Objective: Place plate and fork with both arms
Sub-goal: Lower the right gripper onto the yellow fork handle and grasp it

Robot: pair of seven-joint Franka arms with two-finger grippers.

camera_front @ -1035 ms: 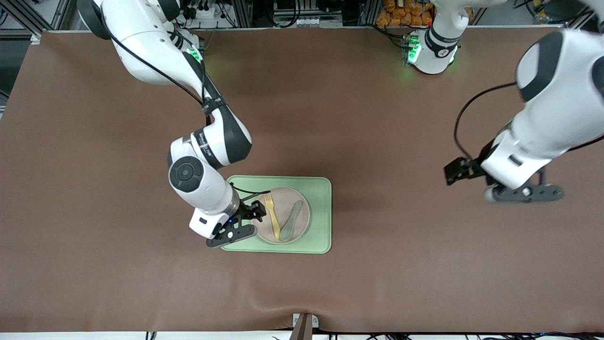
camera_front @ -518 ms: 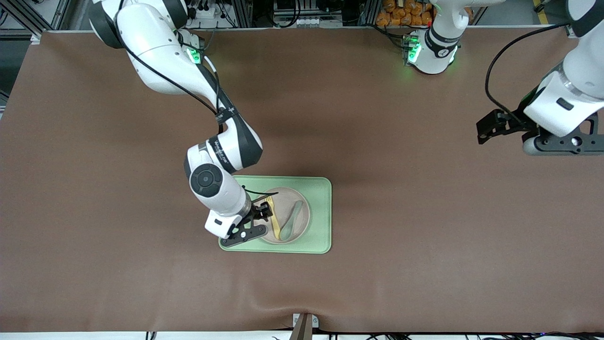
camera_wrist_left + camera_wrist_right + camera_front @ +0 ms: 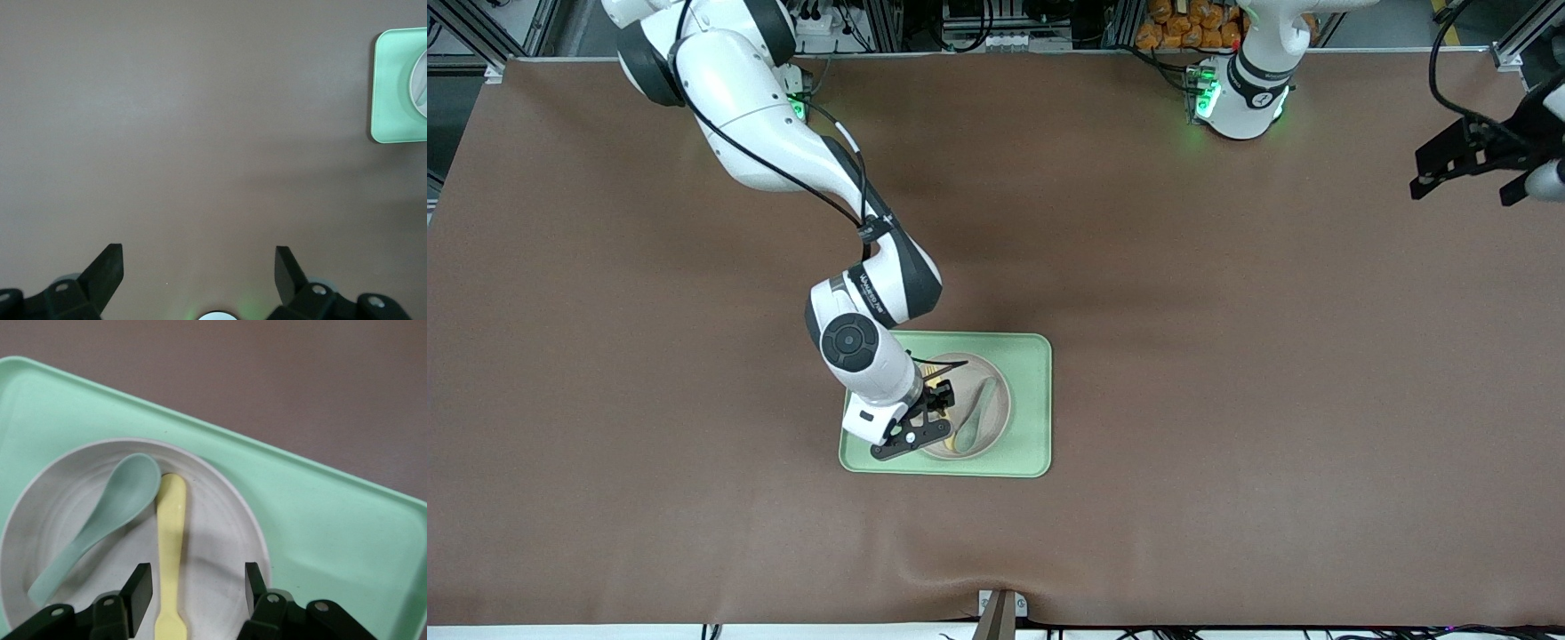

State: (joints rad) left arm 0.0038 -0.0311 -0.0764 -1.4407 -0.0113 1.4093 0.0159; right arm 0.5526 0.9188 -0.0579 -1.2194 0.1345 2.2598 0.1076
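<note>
On the tray, the plate holds fork beside spoon; right pincer straddles the fork, fingers apart, not clamped; left pincer waits spread over bare worktop.

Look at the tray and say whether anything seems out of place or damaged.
Nothing stands out. The plate sits flat on the tray, with the fork and spoon lying in it side by side, unbroken, nothing spilled.

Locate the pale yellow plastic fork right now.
The pale yellow plastic fork lies in the round off-white plate on the light green tray, beside the muted green spoon, between the right gripper's fingers.
</note>
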